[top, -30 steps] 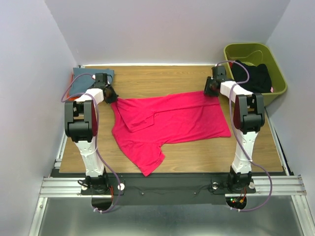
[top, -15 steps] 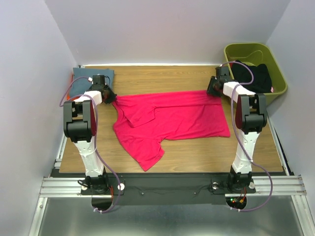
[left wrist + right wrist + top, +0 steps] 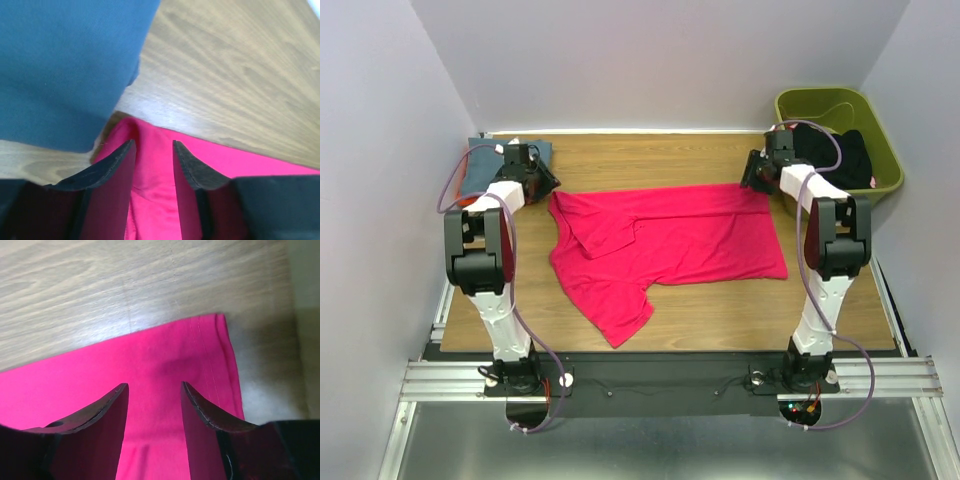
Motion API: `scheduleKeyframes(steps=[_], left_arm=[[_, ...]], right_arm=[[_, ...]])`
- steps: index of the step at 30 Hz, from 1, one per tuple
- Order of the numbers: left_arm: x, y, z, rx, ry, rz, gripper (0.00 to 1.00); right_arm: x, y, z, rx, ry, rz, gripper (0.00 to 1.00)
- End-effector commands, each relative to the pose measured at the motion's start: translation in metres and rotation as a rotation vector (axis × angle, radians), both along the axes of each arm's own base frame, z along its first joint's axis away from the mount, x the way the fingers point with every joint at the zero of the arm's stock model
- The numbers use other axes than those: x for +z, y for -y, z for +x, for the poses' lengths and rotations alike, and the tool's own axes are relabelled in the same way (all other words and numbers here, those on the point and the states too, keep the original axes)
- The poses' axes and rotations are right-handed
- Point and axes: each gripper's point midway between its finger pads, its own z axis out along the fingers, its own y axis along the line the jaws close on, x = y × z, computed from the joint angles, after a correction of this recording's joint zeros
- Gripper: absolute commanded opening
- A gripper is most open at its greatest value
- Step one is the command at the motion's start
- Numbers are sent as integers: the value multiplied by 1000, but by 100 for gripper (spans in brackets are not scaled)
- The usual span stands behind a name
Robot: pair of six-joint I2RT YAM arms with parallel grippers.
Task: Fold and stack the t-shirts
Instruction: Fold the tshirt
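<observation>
The magenta-pink t-shirt [image 3: 670,245] lies spread across the wooden table [image 3: 720,310], one sleeve folded over its chest and another pointing to the near edge. My left gripper [image 3: 542,183] hovers open at the shirt's back left corner; in the left wrist view its jaws [image 3: 153,142] stand apart over pink cloth [image 3: 155,200]. My right gripper [image 3: 755,172] is open over the back right corner, jaws [image 3: 154,384] apart above the hem [image 3: 150,355]. A folded blue-grey t-shirt [image 3: 480,160] sits at the back left, also seen close up [image 3: 65,65]. A black garment [image 3: 835,155] hangs in the bin.
The olive-green bin [image 3: 840,105] stands off the table's back right corner, close to my right gripper. A sliver of orange [image 3: 465,202] shows under the blue-grey shirt by the left wall. Bare wood [image 3: 240,75] lies behind the pink shirt.
My left gripper has opened and let go of the pink shirt's corner, drawing back toward the blue-grey shirt. My right gripper moved back slightly. The shirt's back edge now lies straighter.
</observation>
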Motion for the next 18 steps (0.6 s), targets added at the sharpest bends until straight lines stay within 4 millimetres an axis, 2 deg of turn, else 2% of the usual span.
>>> scheduleKeyframes(steps=[1, 2, 3, 4, 6, 8, 10, 13, 14, 18], left_arm=[[81, -1, 7, 2, 171, 28, 51], [81, -1, 4, 3, 167, 41, 51], [90, -1, 1, 12, 180, 53, 51], [95, 0, -3, 12, 188, 69, 52], [92, 1, -11, 14, 164, 94, 52], [85, 23, -18, -34, 141, 114, 52], [73, 40, -25, -77, 105, 150, 50], [45, 54, -32, -114, 41, 164, 40], [30, 55, -33, -123, 6, 162, 38], [5, 54, -28, -125, -49, 176, 30]], right_arm=[[54, -4, -2, 14, 110, 1, 52], [54, -4, -4, 11, 108, 2, 52], [61, -5, -6, 13, 122, 4, 52], [58, -6, -10, 15, 113, 5, 52], [60, -11, -13, 33, 113, 26, 52], [57, -14, -17, 35, 103, 39, 50], [53, -17, -20, 42, 93, 56, 47], [40, -20, -25, 46, 60, 64, 40], [34, -21, -28, 49, 46, 65, 39], [18, -18, -32, 37, 12, 53, 38]])
